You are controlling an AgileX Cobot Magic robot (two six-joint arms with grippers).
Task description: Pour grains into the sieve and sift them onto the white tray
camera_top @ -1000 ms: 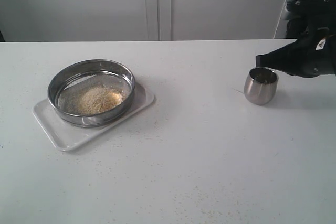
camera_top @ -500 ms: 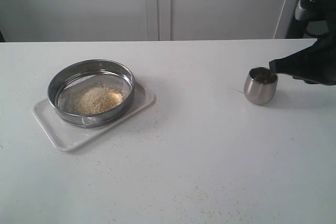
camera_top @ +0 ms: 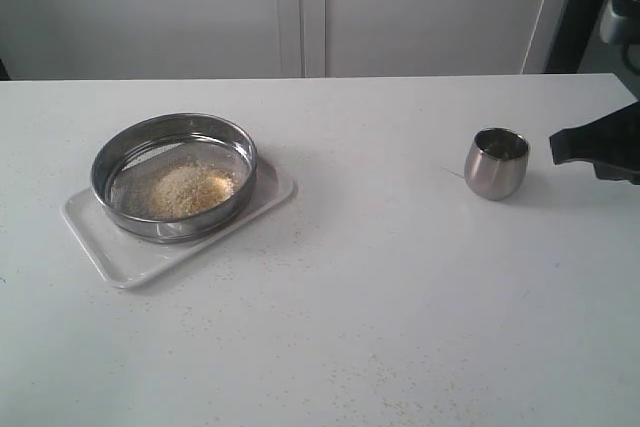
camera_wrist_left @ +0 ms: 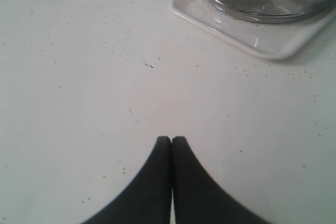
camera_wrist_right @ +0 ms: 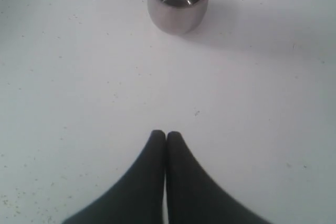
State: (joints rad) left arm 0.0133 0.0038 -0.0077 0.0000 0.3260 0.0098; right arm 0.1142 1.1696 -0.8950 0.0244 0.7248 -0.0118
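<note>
Clearly the sieve (camera_top: 172, 226) holding grains (camera_top: 188, 189) lies nearer the left gripper (camera_wrist_left: 171, 140), pressed together like the right gripper (camera_wrist_right: 166, 135).

The left gripper (camera_wrist_left: 171, 140) and right gripper (camera_wrist_right: 166, 134) are matte black, tapering in smooth curves.

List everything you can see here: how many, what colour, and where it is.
sieve: one, steel with grey mesh, on the tray, left part of the exterior view
grains: one pile, golden-yellow and pale, inside the sieve
tray: one, white, under the sieve
cup: one, steel, upright on the table's right part, far from the sieve
table: one, white, dotted with stray specks
panelled wall: one, pale grey, behind the table
left gripper: one, black, shut, empty, over bare table near the tray
right gripper: one, black, shut, empty, beside the cup, not touching it
</note>
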